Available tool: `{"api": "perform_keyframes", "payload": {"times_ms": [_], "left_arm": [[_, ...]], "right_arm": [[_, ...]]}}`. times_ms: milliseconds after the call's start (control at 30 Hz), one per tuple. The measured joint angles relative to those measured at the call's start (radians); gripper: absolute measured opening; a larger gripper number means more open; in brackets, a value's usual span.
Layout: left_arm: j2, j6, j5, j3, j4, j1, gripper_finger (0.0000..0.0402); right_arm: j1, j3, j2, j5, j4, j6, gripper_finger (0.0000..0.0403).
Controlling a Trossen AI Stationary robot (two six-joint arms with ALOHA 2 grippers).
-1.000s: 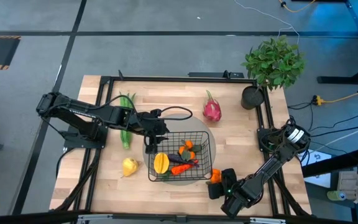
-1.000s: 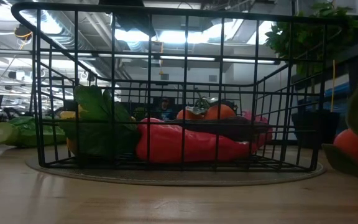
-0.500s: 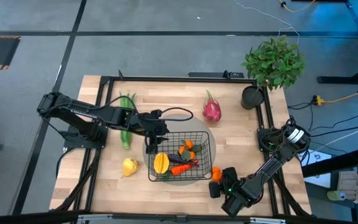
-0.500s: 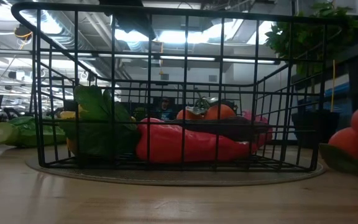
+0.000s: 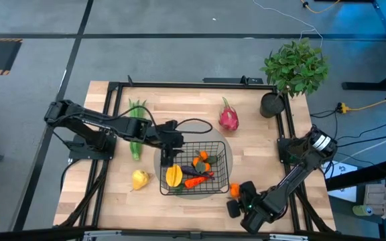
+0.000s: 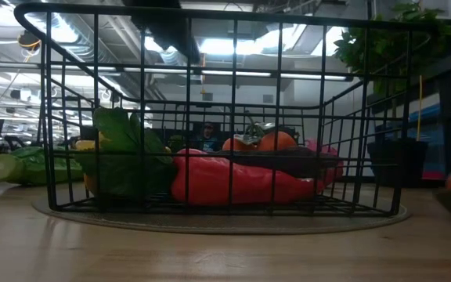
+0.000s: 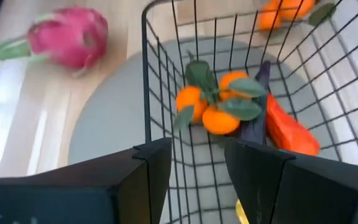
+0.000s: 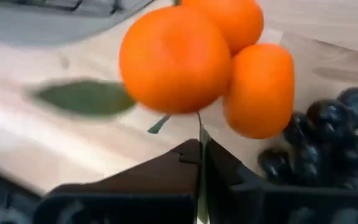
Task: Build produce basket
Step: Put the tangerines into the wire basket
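The black wire basket (image 5: 196,167) stands upright, holding a yellow fruit (image 5: 173,176), a red-orange vegetable (image 5: 196,181), a dark eggplant (image 5: 205,175) and small oranges (image 5: 202,159). Outside it lie a pink dragon fruit (image 5: 228,118), green stalks (image 5: 136,130), a yellow fruit (image 5: 140,179) and dark grapes (image 8: 334,140). An orange cluster (image 5: 234,191) is lifted just beside the basket.

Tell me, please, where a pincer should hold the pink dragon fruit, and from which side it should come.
Grip the dragon fruit across its round pink middle, coming from straight above. It lies alone on the table, its green tip pointing to the far edge, so that the sides are free for fingers.
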Motion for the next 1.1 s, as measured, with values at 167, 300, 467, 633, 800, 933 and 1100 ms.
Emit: {"api": "perform_keyframes", "payload": {"times_ms": [167, 300, 467, 633, 800, 933, 1100], "left_arm": [[-0.030, 0.000, 0.000, 0.000, -0.006, 0.000, 0.0138], [-0.056, 0.000, 0.000, 0.001, -0.008, -0.008, 0.0138], [-0.056, 0.000, 0.000, 0.001, -0.019, -0.025, 0.0138], [-0.056, 0.000, 0.000, 0.001, -0.031, -0.039, 0.0138], [-0.056, 0.000, 0.000, 0.001, -0.038, -0.040, 0.0138], [-0.074, 0.000, 0.000, 0.002, -0.034, -0.040, 0.0138], [-0.092, 0.000, 0.000, 0.001, -0.041, -0.043, 0.0138]], "right_arm": [[0.000, 0.147, -0.032, -0.018, -0.247, -0.048, 0.0000], [-0.001, 0.312, -0.034, -0.076, -0.574, -0.020, 0.0000], [0.000, 0.455, -0.049, -0.030, -0.750, -0.058, 0.0000], [-0.026, 0.524, -0.060, 0.261, -0.760, -0.250, 0.0000], [-0.067, 0.568, -0.059, 0.435, -0.751, -0.442, 0.0000], [-0.119, 0.575, -0.059, 0.504, -0.672, -0.580, 0.0000], [-0.195, 0.575, -0.049, 0.505, -0.472, -0.842, 0.0000]]}}
